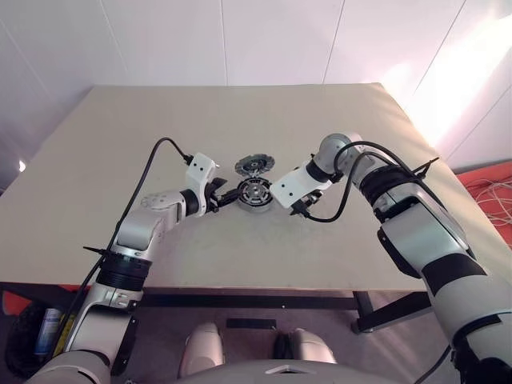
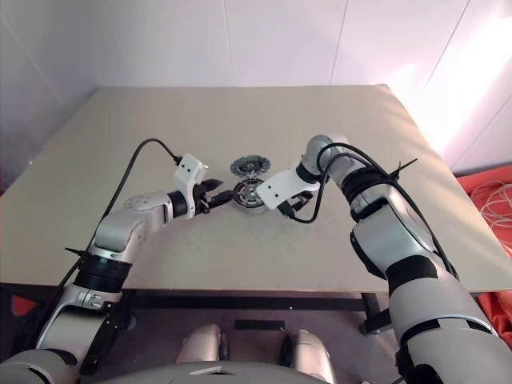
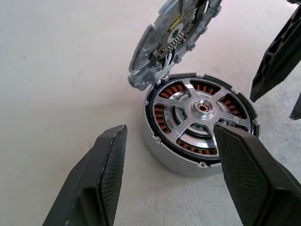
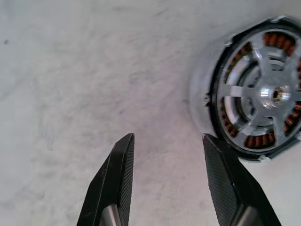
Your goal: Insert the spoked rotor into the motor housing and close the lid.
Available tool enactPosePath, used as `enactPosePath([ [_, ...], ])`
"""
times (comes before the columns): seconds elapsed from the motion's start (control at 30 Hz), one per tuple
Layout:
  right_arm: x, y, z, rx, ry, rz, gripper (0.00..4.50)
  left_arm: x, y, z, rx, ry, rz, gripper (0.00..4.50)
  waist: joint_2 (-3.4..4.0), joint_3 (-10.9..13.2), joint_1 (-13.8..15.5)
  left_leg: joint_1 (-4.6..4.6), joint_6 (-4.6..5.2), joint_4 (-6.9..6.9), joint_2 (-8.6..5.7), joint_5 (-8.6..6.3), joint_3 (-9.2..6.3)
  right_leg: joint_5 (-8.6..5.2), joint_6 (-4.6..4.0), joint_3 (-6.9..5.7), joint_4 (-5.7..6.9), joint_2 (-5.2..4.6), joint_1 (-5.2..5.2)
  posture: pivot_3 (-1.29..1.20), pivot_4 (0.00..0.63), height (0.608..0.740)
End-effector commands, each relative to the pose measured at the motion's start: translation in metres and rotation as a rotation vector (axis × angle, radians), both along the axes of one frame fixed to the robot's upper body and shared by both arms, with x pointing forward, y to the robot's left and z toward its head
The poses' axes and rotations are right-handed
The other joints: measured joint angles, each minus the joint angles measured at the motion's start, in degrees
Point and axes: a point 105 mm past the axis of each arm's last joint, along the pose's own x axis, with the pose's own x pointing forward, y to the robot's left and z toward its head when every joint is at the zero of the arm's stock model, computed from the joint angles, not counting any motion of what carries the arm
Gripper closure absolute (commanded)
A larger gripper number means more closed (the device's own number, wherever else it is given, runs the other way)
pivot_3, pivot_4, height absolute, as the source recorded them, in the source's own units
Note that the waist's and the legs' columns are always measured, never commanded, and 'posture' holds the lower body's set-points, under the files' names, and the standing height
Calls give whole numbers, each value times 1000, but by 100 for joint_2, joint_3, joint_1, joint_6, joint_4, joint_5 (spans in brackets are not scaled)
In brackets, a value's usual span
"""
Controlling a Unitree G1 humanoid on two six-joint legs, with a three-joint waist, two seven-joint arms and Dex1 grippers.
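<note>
Head views: motor housing [image 1: 256, 193] mid-table, spoked rotor [image 3: 200, 109] seated inside, lid [image 1: 254, 166] leaning on its far side toward the far edge, left wrist view: left gripper [image 3: 171, 176] open, empty, flanking the housing, right wrist view: right gripper [image 4: 169, 176] open, empty, beside it.

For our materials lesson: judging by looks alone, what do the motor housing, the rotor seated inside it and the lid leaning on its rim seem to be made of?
Motor housing: probably aluminium, matt pale grey shell; coppery-brown windings show inside, likely copper wire.
Spoked rotor: bright polished metal, glinting spokes and hub; its rim looks dark.
Lid: seemingly translucent grey plastic, somewhat glossy, with notched edges; the gear-like parts on its face look like metal, though that is unclear.
</note>
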Motion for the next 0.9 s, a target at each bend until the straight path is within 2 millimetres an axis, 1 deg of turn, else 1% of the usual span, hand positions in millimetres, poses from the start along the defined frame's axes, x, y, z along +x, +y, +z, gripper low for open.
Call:
enactPosePath([
  [0.03,6,5,12,-41,-63,47,1885,-1,-2,11,-6,-58,2,1388,1,0,-1,5,-3,0,1,2,1,0,0,0,4,0,4,0,0,740],
  [0.2,21,17,39,27,-161,16,1885,-5,-2,6,-21,-41,18,1388,15,11,-4,15,-18,1,6,9,1,6,-9,0,10,3,5,0,0,740],
  [0.3,28,18,53,38,-229,10,1885,-7,-2,4,-24,-35,24,1388,16,11,-6,17,-18,0,9,9,2,6,-10,0,10,6,5,0,0,740],
  [0.37,30,21,60,50,-260,18,1885,-7,-1,4,-23,-34,23,1388,17,12,-9,16,-17,0,9,9,2,6,-11,0,9,6,5,0,0,740],
  [0.43,27,29,64,79,-244,37,1885,-6,-1,5,-22,-34,24,1388,17,12,-4,14,-16,0,9,8,2,6,-11,0,8,5,5,0,0,740],
  [0.53,20,37,57,96,-191,59,1885,-4,0,6,-20,-36,26,1388,18,12,-11,13,-14,0,9,8,3,6,-11,0,8,5,5,0,0,740],
  [0.67,16,38,37,56,-163,75,1885,-4,-1,8,-18,-38,17,1388,18,12,-11,14,-15,0,10,8,2,6,-11,0,9,6,5,0,0,740],
  [0.9,17,42,33,65,-151,46,1885,-5,-1,9,-20,-41,17,1388,20,14,-10,15,-15,1,10,8,3,6,-12,0,10,6,5,0,0,740],
])
